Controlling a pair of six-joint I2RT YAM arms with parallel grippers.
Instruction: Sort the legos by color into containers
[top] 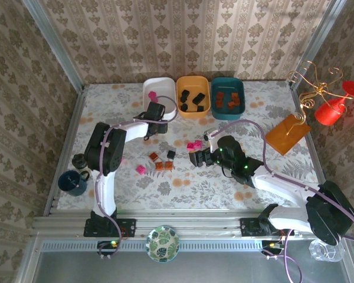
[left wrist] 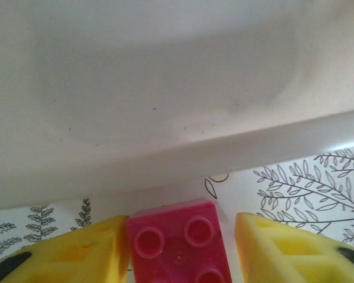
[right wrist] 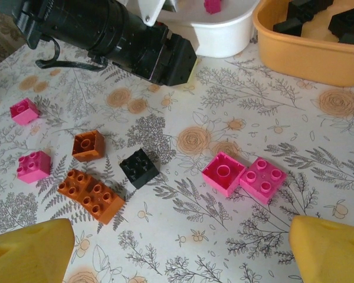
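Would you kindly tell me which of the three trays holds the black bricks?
The orange-yellow tray, standing between the white tray and the teal tray.

No legible text, label, brand or number was found on any surface. The studs of the magenta brick (left wrist: 178, 244) are too blurred to show any embossing. The tablecloth (right wrist: 242, 94) carries floral print only.

My right gripper (right wrist: 180, 250) hangs wide open over the flowered table (right wrist: 271, 106). Ahead of it two pink bricks (right wrist: 224, 172) touch, with a black brick (right wrist: 138, 167) and orange bricks (right wrist: 89, 196) to their left. The other arm (right wrist: 118, 38) lies beside the white tray (right wrist: 224, 35)
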